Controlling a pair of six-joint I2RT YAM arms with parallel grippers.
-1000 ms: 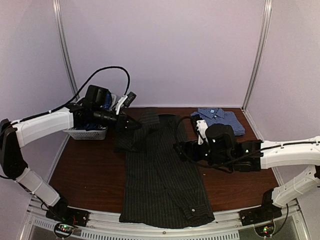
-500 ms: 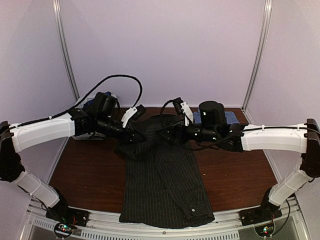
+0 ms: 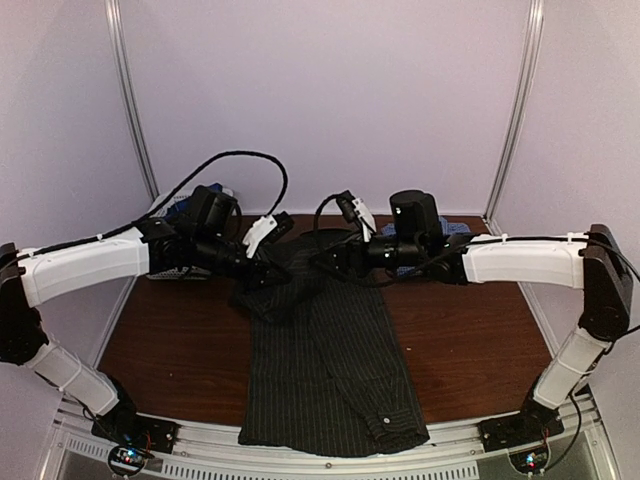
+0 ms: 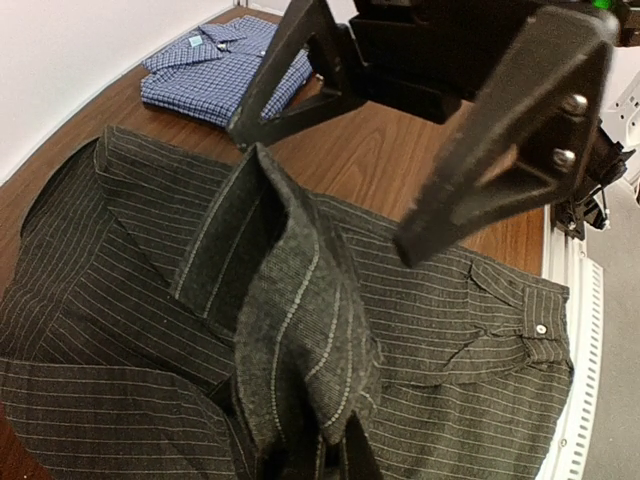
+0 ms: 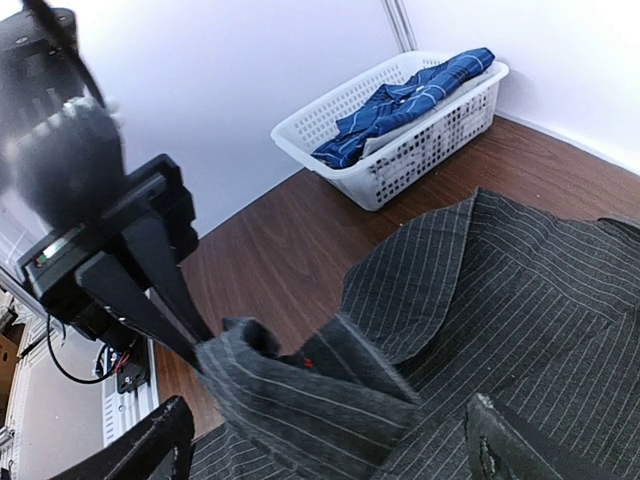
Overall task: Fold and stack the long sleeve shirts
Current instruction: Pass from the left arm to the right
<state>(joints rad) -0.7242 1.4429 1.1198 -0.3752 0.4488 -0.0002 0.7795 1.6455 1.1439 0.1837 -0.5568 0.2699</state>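
Observation:
The charcoal pinstriped shirt [image 3: 320, 370] lies lengthwise down the middle of the table, with its cuff near the front edge. My left gripper [image 3: 272, 272] is shut on a raised fold of this shirt [image 4: 290, 330] near its far left part, and its fingertips [image 4: 315, 455] pinch the cloth. My right gripper [image 3: 322, 262] is open and faces the left one, with its jaws on either side of the raised fold [image 5: 330, 420] and not closed on it. The folded blue-and-white check shirt [image 4: 215, 70] lies at the far right, mostly hidden by my right arm in the top view.
A white mesh basket [image 5: 440, 125] stands at the far left corner with the navy plaid shirt [image 5: 400, 100] in it. Bare brown table [image 3: 170, 340] shows on both sides of the pinstriped shirt. White walls close off the back and sides.
My right arm has swung from the middle right of the table up and left to the shirt's far end, opposite my left gripper. My left gripper has shifted a little right, still holding the fold.

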